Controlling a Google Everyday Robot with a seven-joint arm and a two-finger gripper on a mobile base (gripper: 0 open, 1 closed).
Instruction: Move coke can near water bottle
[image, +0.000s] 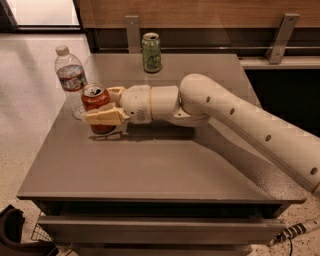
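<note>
The coke can (94, 98), red-orange with a silver top, stands upright on the grey table (150, 165) near its left edge. The water bottle (71, 80), clear with a white cap and a dark label band, stands just left of the can, almost touching it. My gripper (101, 107) reaches in from the right, and its cream fingers (106, 116) are closed around the can's body, one in front and one behind. The white arm stretches across the table from the lower right.
A green can (151, 52) stands at the table's back edge, behind the arm. A wooden wall with metal brackets (280, 37) runs behind the table. The table's left edge drops to a pale floor. A dark object (15, 235) lies on the floor at lower left.
</note>
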